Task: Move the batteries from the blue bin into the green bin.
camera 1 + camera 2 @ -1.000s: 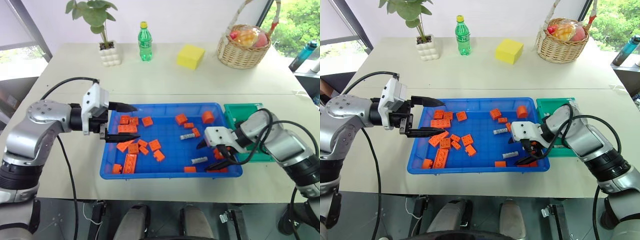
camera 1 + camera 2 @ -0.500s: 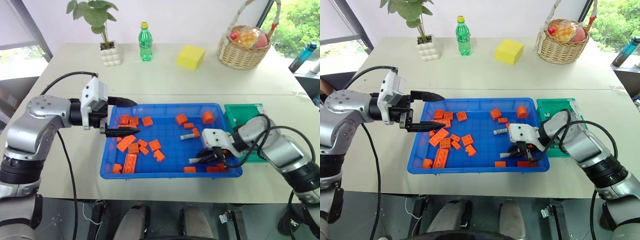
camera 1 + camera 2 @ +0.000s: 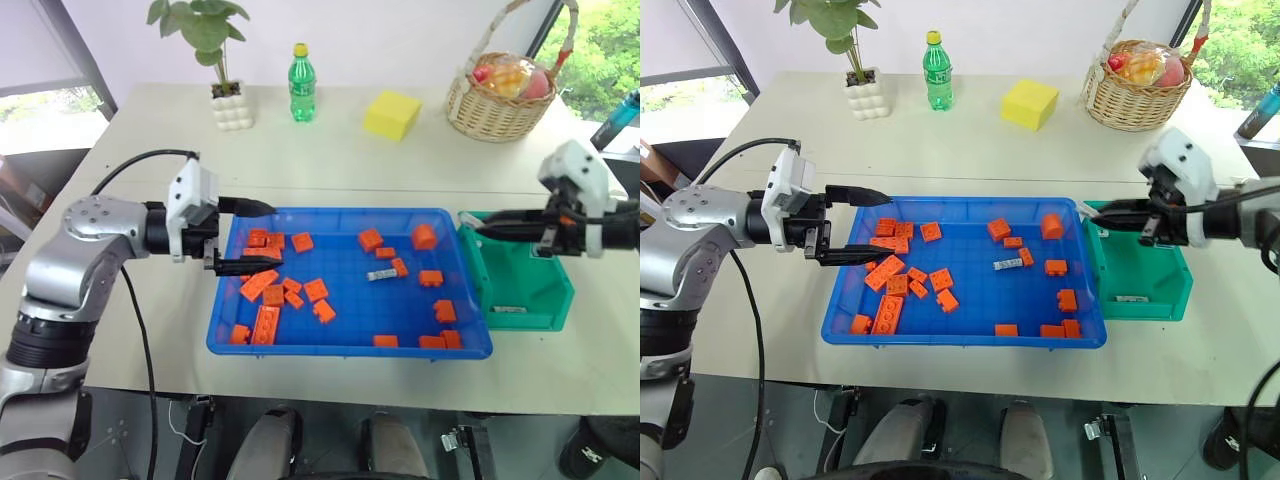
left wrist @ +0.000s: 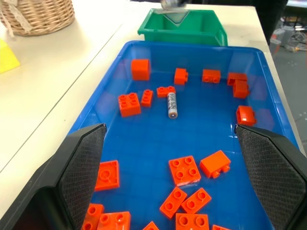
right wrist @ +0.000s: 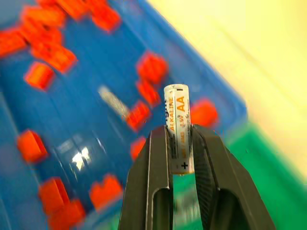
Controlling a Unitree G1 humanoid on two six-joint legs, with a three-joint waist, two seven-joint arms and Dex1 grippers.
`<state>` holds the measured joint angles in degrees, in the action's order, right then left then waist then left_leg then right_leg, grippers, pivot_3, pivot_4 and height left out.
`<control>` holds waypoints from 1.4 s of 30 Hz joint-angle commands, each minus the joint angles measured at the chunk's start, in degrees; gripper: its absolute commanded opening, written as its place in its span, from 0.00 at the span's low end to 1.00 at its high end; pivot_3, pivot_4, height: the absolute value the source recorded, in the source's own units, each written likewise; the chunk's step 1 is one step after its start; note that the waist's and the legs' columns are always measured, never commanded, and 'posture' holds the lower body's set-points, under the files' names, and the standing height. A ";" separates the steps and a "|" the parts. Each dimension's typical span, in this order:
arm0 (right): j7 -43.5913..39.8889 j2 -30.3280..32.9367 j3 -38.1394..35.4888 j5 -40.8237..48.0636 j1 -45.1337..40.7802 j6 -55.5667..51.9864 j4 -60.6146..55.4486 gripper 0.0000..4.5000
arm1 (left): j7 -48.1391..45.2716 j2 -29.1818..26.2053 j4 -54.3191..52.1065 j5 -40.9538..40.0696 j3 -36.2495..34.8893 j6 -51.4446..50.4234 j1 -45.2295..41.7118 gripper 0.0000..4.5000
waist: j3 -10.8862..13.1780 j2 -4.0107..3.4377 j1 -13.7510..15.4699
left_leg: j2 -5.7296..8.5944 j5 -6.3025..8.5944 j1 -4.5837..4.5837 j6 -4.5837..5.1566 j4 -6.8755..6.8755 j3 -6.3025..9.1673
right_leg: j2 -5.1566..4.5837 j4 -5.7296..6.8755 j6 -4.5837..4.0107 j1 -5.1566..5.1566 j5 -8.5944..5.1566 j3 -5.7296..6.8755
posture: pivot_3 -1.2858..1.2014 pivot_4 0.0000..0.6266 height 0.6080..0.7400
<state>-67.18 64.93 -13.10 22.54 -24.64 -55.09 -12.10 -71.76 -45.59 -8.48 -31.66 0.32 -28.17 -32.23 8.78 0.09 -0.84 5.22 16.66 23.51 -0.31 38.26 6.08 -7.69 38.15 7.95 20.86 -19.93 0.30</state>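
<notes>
R claw [image 5: 181,143] was clamped on a battery [image 5: 178,125], gripped near its plus end, w/ the cell's long axis running on past the fingertips in line w/ the fingers. In the head views the R claw [image 3: 478,222] hung above the green bin [image 3: 520,290], tips over the bin's edge next to the blue bin [image 3: 350,345], so the drop spot lay directly below and a bit back toward the wrist. Judged: release looked near; since the cell stuck out lengthwise, it would likely tip end-first on letting go, and the tips being close to the shared edge meant it could fall on the wrong side.

One more battery [image 3: 380,275] lay flat in the blue bin among orange bricks [image 3: 268,290], well apart from both claws, its long axis roughly along the tray's length. L claw [image 3: 245,238] hovered w/ fingers apart over the tray's opposite end, pointing along the tray; from it that battery [image 4: 172,105] lay straight ahead, nearly end-on to it. R arm seemed slightly nearer to it but was busy.
</notes>
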 commanded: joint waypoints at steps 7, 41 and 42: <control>6.39 0.63 -0.51 -1.24 -0.88 4.57 1.69 0.78 | -1.18 1.19 1.18 0.96 0.65 1.60 -3.23 1.00 | 0.00 -0.01 -0.61 | -0.09 0.00 0.00 0.00 -0.02 -0.13 | 0.03 0.03 0.00 0.04 0.00 0.00 | 0.52 0.24 0.94; -11.35 -25.12 39.86 -18.83 -21.55 33.10 24.63 0.36 | 3.40 -1.75 -8.27 -2.50 -3.71 -2.51 3.72 1.00 | 0.03 -0.02 -1.75 | -0.03 -0.03 0.02 -0.06 -0.03 0.12 | 0.06 0.08 0.00 0.19 0.00 0.05 | 0.52 0.24 0.94; -11.40 -24.86 39.24 -18.51 -21.23 32.77 23.52 0.24 | 3.38 -1.71 -8.07 -2.48 -3.59 -2.53 3.47 1.00 | 0.03 -0.02 -1.72 | -0.03 -0.03 0.02 -0.06 -0.02 0.13 | 0.06 0.08 0.00 0.18 0.00 0.05 | 0.52 0.24 0.94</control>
<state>-78.14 39.44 28.04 3.62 -46.24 -22.56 13.52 -68.41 -46.58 -15.33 -33.22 -1.47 -30.95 -28.13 8.81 0.07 -2.56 5.20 16.62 23.53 -0.37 38.25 6.21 -7.63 38.23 7.95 21.03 -19.93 0.35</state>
